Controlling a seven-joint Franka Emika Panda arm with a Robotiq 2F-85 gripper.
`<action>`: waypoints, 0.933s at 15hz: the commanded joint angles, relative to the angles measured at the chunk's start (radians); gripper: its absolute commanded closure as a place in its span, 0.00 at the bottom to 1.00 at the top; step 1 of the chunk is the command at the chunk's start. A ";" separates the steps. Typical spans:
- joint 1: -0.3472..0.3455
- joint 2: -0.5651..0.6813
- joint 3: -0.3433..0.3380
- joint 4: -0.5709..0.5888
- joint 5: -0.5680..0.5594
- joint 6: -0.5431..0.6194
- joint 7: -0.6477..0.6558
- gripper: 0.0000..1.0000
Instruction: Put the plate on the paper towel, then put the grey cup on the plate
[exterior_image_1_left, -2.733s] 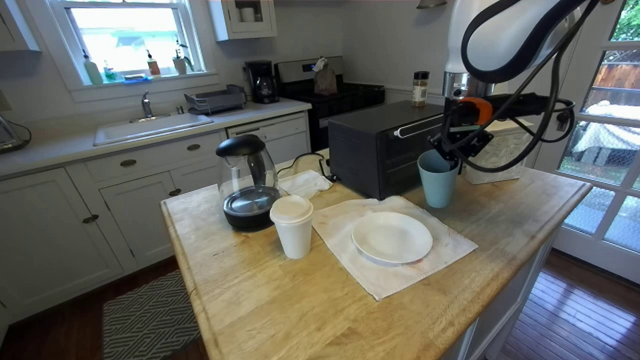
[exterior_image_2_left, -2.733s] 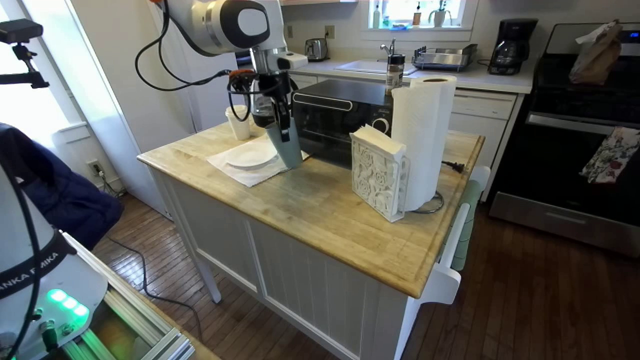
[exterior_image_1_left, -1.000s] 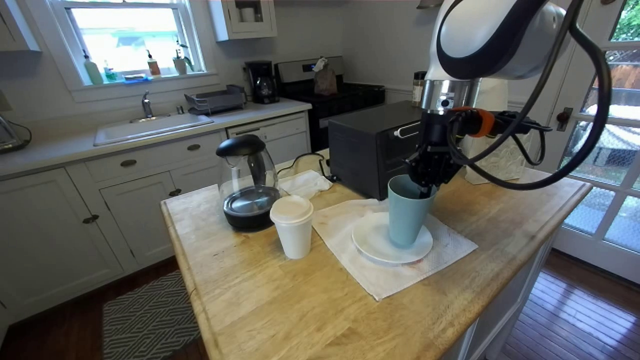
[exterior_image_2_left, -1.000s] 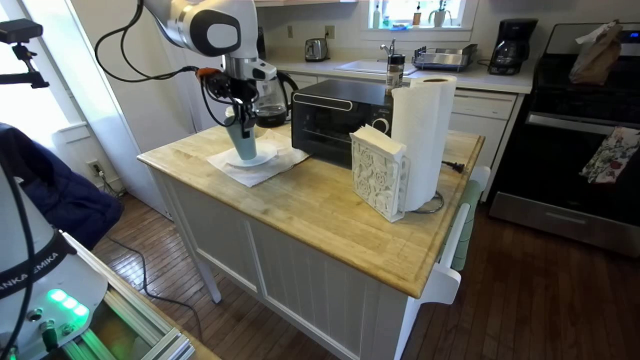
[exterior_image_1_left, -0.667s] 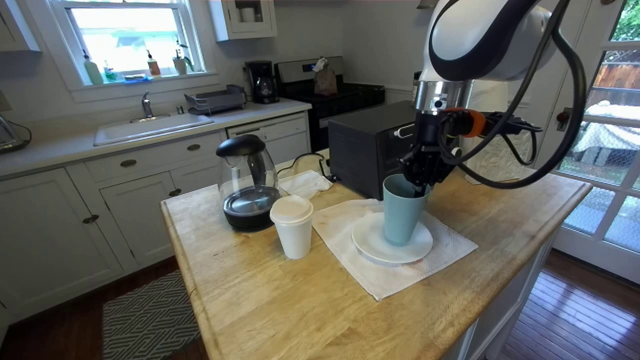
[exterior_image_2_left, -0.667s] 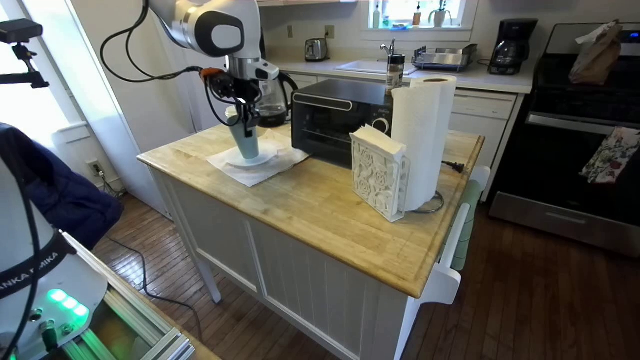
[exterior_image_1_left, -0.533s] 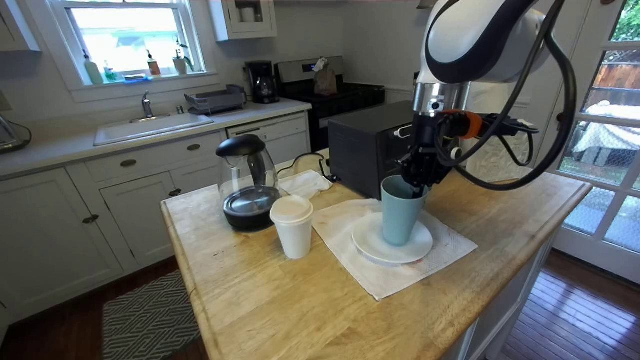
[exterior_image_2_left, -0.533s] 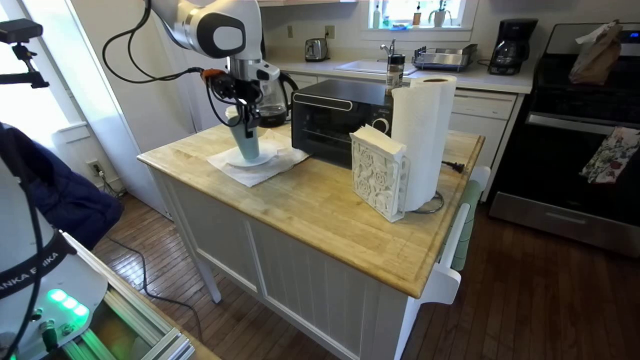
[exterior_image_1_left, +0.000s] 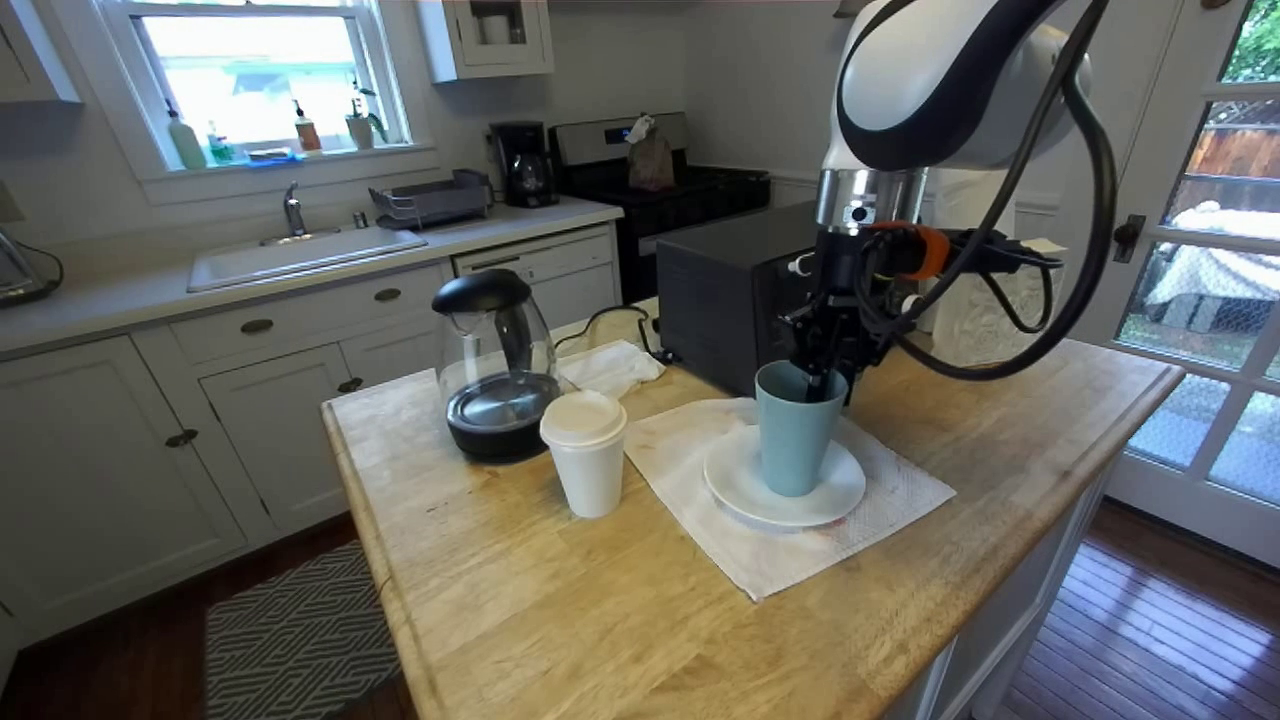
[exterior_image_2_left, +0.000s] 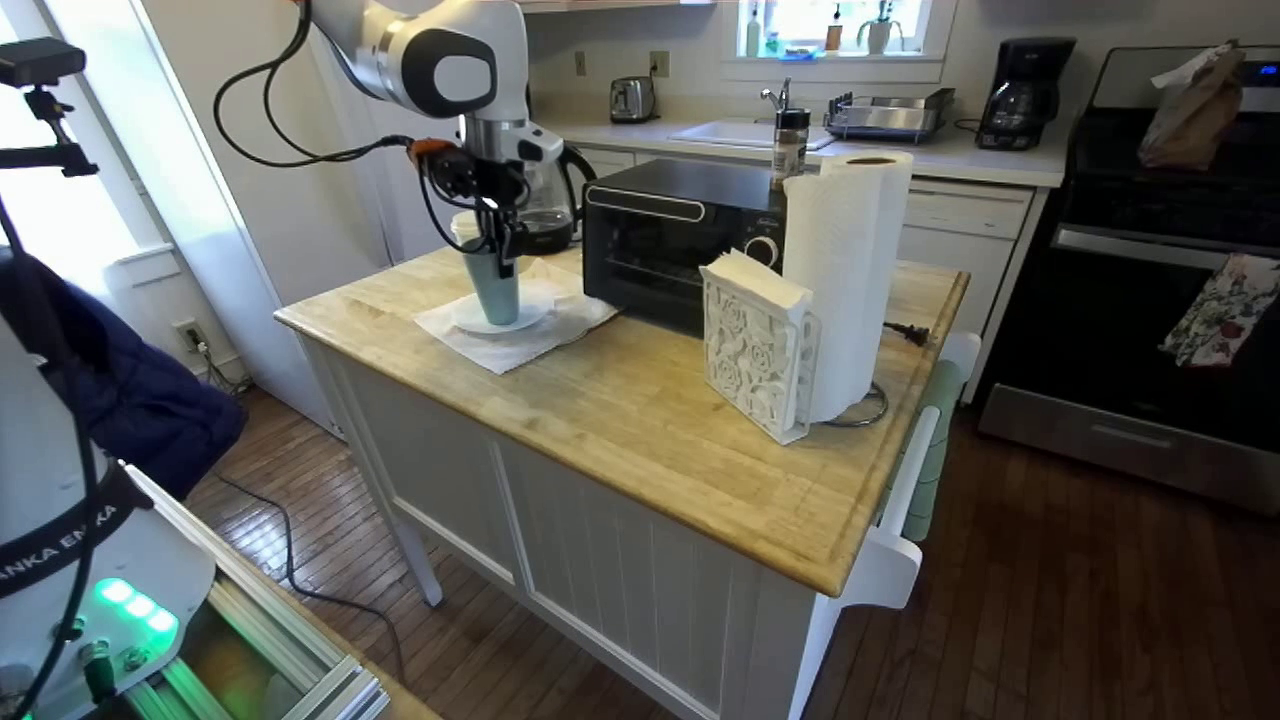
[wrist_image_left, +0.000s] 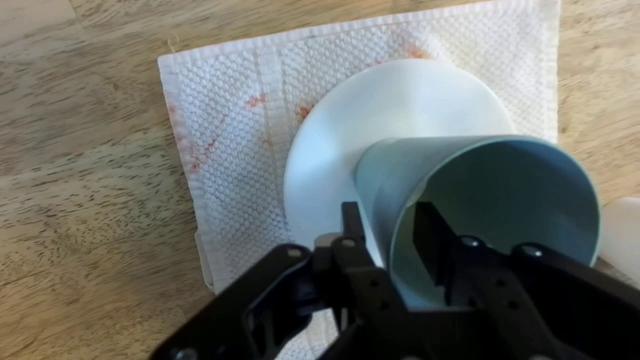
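Wrist view: a grey-blue cup (wrist_image_left: 480, 192) is standing on a white plate (wrist_image_left: 320, 165), which is resting on a paper towel (wrist_image_left: 225, 125) flecked with red-orange marks. Earlier exterior frames are showing the cup clasped beside the plate, then leaning above it; now, in both exterior views, it is sitting on the plate and standing straighter than half a second ago. The gripper (wrist_image_left: 388, 211) is straddling the cup's wall above the plate, one finger reaching inside the cup and the other hanging outside it. The fingers are standing moderately apart, and a strip of the plate is showing between the outer finger and the cup; whether the inner finger is brushing the wall, I cannot tell. In an exterior view, a lidded white cup (exterior_image_1_left: 586, 460) is standing near the plate, a glass kettle (exterior_image_1_left: 492, 395) is sitting farther from it, and a black toaster oven (exterior_image_1_left: 715, 305) is standing behind it.
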 joint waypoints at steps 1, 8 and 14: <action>-0.008 -0.023 0.006 0.008 0.035 -0.014 -0.024 0.34; 0.004 -0.145 -0.007 -0.028 -0.013 -0.013 0.025 0.00; 0.009 -0.275 -0.002 -0.054 -0.143 -0.024 0.121 0.00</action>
